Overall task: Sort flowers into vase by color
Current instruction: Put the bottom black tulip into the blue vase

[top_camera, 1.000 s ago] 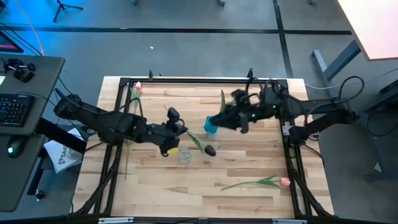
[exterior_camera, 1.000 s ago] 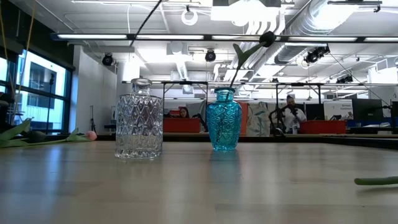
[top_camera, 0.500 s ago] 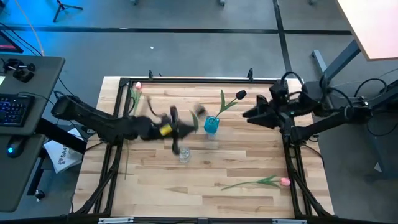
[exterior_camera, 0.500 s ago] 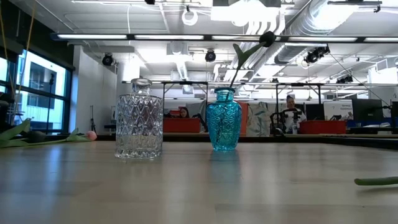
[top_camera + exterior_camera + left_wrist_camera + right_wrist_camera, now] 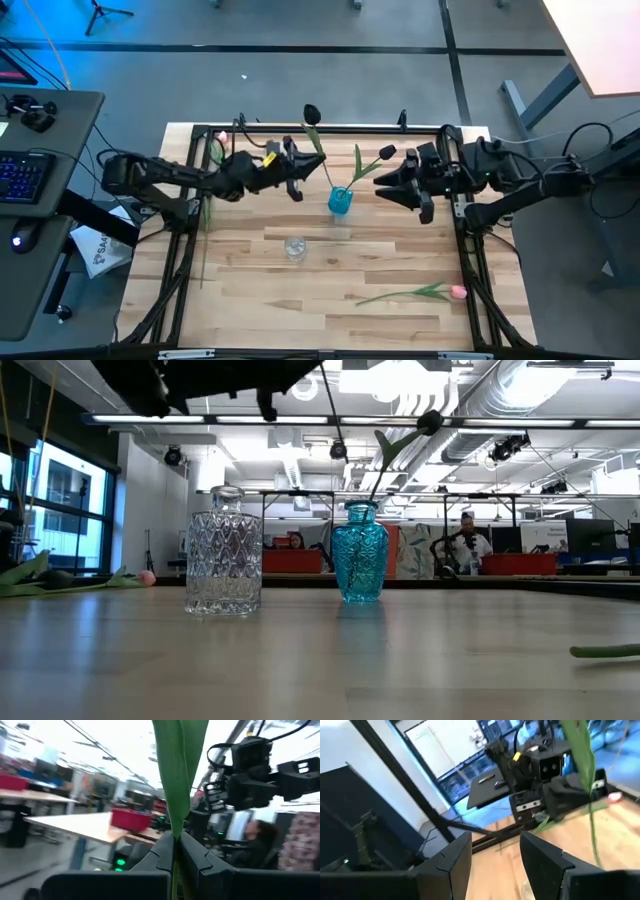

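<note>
- High view: the left pincer (image 5: 297, 172) is clamped on a dark tulip's (image 5: 311, 112) stem, holding it at ten o'clock from the blue vase (image 5: 340, 201).
- That vase already holds one dark tulip.
- Best approach, I judge: hang the stem vertical over the neck, then lower slowly.
- Right pincer (image 5: 388, 186) waits at three o'clock, fingers spread.
- Pink tulips lie on the table (image 5: 400, 265).

- Blue vase (image 5: 360, 565): translucent turquoise glass, embossed diamond pattern.
- Clear vase (image 5: 224, 563): colourless glass, raised diamond-lattice pattern.
- Dark tulip in the blue vase (image 5: 387, 153): near-black head, green stem and leaf.
- Dark tulip held aloft (image 5: 311, 112): near-black head; broad green leaf (image 5: 176, 775).
- Pink tulip near the worktop's front right corner (image 5: 458, 292): pink head, green stem.
- Pink tulip at the back left corner (image 5: 221, 139): pink head, green leaves.
- Worktop (image 5: 400, 260): pale wood strips, black frame.
</note>
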Controlling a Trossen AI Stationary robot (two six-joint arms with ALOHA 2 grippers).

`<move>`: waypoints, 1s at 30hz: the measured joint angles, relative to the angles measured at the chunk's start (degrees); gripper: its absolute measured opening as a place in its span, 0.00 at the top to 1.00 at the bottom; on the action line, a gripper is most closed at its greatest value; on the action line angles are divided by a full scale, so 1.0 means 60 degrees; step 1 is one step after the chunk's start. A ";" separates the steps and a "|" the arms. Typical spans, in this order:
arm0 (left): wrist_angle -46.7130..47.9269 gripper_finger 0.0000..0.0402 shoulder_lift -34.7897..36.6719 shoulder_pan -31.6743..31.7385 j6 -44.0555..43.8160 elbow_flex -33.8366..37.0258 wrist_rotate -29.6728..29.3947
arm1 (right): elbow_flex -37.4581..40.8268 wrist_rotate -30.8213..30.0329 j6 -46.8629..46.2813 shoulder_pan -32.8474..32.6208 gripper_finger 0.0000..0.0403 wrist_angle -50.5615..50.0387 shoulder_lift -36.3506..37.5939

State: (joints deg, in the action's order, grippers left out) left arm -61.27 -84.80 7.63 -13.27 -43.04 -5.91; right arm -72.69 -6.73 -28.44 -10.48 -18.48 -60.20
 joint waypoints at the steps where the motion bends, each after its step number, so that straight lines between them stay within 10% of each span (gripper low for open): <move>1: 0.0023 1.00 -0.0070 0.0119 -0.0198 -0.0012 0.0265 | 0.0002 -0.0177 0.0001 -0.0003 0.60 -0.0003 -0.0026; 12: -0.0718 1.00 -0.0884 0.1089 -0.0688 -0.0040 0.1038 | 0.0000 -0.2131 0.0004 0.0009 0.60 -0.0019 -0.0074; 30: -0.0227 0.99 -0.1766 0.1069 -0.0252 -0.0238 0.1722 | 0.0000 -0.2018 0.0238 0.0314 0.60 -0.0025 0.0097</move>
State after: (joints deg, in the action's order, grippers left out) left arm -62.64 -95.39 14.04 -14.78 -44.47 4.42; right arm -72.69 -18.84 -27.01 -8.60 -18.63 -59.61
